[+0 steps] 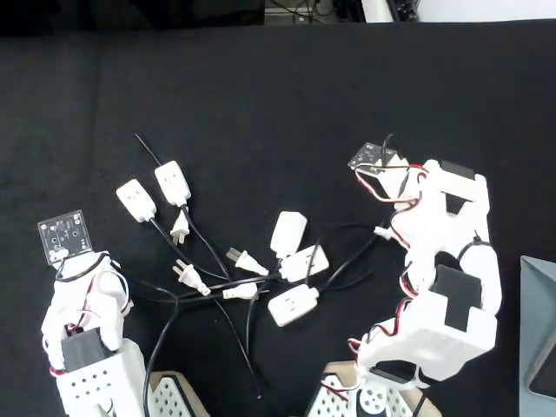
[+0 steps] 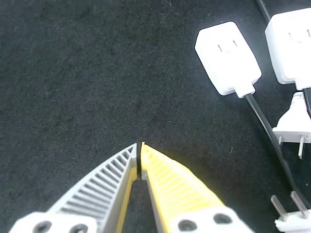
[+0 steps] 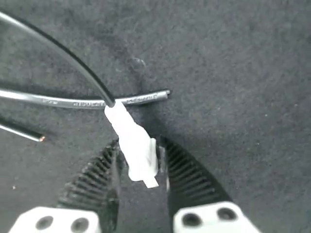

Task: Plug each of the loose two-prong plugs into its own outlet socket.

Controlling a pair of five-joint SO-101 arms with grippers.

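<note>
Right now your right claw [image 3: 139,143] is closed on a plug [image 3: 138,155], with one finger pressed to each side of its white body. The plug's black cable [image 3: 82,70] runs away from the claw over the table [image 3: 233,58] and crosses another cable lying there. I think the prongs point back into the claw, but they are hidden, so I can't be sure. In the high view this plug sits at the right edge of the tangle, just beside the right arm and well apart from every socket.

Your left claw [image 2: 141,147] is fully closed, its tips meeting with nothing between them, over bare table. A pair of sockets [image 1: 172,182] lies side by side at the left of the tangle, near that claw. Three more sockets [image 1: 293,304] cluster in the middle. Four loose plugs [image 1: 246,260] lie on the table between the two groups with their cables crossing, and none of them is in a socket.
</note>
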